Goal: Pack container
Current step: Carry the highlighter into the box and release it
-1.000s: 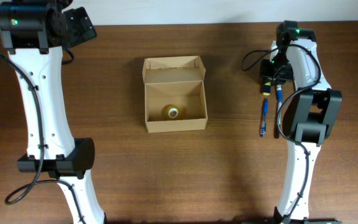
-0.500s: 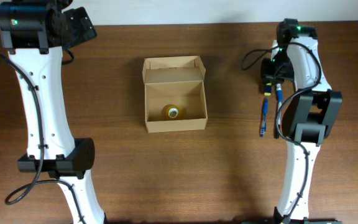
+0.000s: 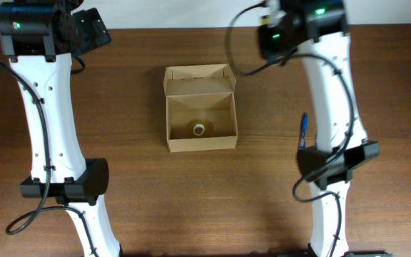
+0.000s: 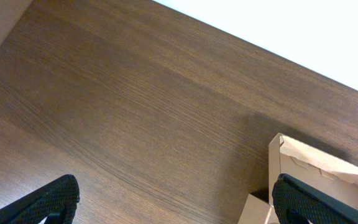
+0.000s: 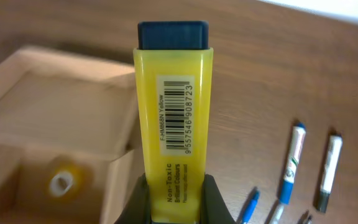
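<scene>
Container [image 3: 200, 107]: you will find it on the middle of the surface, between the two arms, with its flap lid folded back at the far side and its top open.
Inside the container: a small yellow roll of tape [image 3: 199, 129] lies on the bottom, near the front wall.
Right hand [image 5: 174, 198]: closed on a yellow highlighter, gripping its lower end between both fingers. It is raised near the far edge, to the right of the container and not touching it.
Highlighter [image 5: 173, 118]: the dark blue cap points away from your hand and the barcode label faces the wrist camera. In that view the container sits behind it, to the left.
Pens [image 5: 293, 163]: a few lie side by side to the right of the container, well apart from it. From overhead only a blue one [image 3: 303, 128] shows, beside the right arm.
Left hand [image 4: 178, 202]: fingers spread wide and holding nothing, at the far left corner, well apart from the container.
Surface [image 3: 262, 200]: brown wood grain.
</scene>
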Motion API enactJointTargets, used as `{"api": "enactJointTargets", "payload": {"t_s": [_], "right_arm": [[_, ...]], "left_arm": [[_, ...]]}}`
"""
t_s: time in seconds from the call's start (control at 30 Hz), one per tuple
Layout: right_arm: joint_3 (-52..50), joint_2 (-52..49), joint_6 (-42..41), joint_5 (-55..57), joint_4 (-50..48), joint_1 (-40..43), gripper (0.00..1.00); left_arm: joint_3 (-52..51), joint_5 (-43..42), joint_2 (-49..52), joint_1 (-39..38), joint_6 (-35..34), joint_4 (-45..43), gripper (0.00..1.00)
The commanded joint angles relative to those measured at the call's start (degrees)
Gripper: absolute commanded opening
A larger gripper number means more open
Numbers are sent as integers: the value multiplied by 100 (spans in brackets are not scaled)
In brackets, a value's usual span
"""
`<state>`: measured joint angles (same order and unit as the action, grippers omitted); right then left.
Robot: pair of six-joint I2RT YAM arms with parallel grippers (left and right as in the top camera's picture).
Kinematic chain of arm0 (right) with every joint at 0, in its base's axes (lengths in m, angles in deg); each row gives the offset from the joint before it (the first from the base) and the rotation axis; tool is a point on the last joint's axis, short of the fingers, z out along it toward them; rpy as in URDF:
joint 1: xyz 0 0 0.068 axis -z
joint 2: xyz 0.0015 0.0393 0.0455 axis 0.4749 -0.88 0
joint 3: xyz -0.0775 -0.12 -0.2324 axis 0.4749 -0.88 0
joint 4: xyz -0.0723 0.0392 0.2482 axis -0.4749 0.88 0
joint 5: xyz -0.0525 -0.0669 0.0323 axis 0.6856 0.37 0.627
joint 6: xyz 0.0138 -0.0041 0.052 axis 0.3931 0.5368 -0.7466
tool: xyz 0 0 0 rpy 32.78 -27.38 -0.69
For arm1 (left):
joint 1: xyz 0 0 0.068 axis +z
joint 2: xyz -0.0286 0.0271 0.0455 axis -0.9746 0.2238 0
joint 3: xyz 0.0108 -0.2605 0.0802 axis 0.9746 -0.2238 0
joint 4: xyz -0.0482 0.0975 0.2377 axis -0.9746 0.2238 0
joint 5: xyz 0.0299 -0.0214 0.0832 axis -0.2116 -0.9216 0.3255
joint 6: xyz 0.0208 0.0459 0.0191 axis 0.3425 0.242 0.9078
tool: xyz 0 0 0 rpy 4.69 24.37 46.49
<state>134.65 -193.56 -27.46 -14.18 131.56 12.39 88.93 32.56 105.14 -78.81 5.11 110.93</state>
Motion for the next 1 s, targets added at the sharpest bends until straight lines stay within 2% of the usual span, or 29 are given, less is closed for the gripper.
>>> {"api": "enactJointTargets", "payload": {"t_s": [0.0,0.17,0.4,0.67,0.83,0.97], "right_arm": [[66,205,953,280,216,-584,4],[-133,219,2341,-101,579,-1362,4],[-1126,212,3773,-918,542,-1746,4],[-3040,208,4568,-933,-758,-1773,4],[-4168,192,4594,-935,-1617,-1773,4],[-4653,79,4594,-977,-1849,-1773,4]], "left_arm": [[-22,-4,26,31,50,2,100],[-22,-4,26,31,50,2,100],[-22,-4,26,31,50,2,100],[-22,-4,26,31,50,2,100],[-22,-4,26,31,52,2,100],[-22,-2,26,31,50,2,100]]}}
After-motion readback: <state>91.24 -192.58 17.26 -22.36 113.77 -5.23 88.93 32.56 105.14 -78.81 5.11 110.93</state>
